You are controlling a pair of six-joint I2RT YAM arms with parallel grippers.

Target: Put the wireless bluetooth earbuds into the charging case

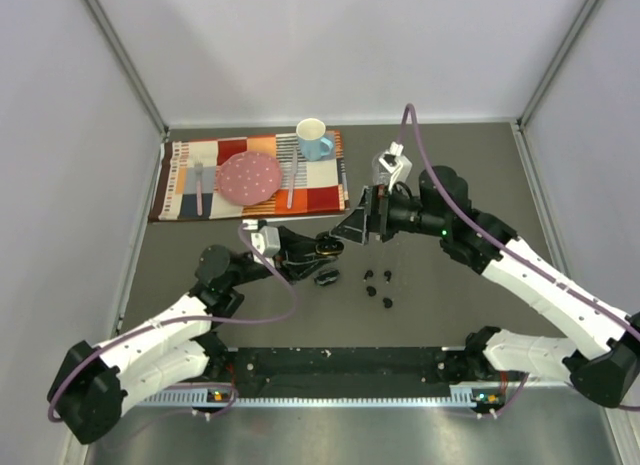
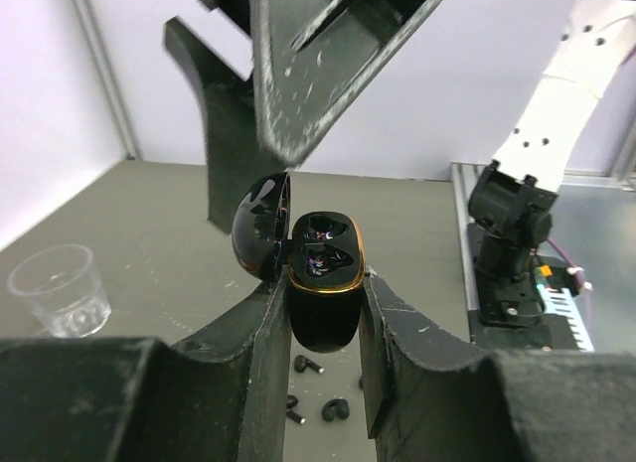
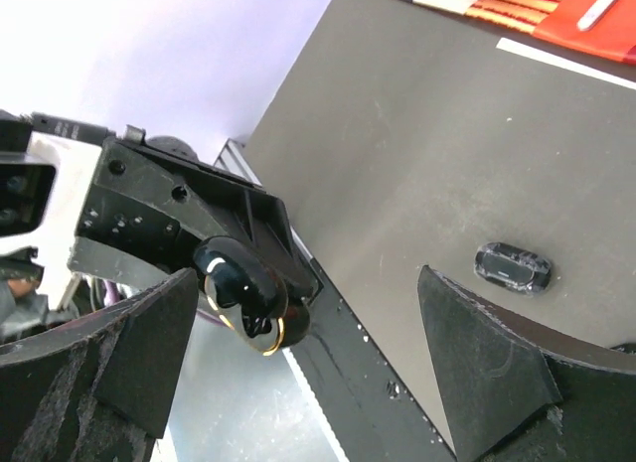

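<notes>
My left gripper (image 2: 325, 279) is shut on the open charging case (image 2: 323, 318), a glossy black oval with a gold rim, held above the table. Its lid (image 2: 260, 229) hangs open to the left. My right gripper (image 1: 350, 228) stands open just above the case, with nothing gripped. In the right wrist view the case (image 3: 248, 293) sits close to the left finger of the right gripper (image 3: 308, 273). Several tiny black earbuds (image 1: 378, 288) lie loose on the table below. Some of these earbuds (image 2: 335, 410) show between the left fingers.
A second black case (image 1: 326, 278) lies closed on the table beside the earbuds. At the back left a patchwork placemat (image 1: 320, 197) carries a pink plate (image 1: 250, 177), cutlery and a blue mug (image 1: 314, 139). A clear plastic cup (image 2: 60, 288) stands on the table.
</notes>
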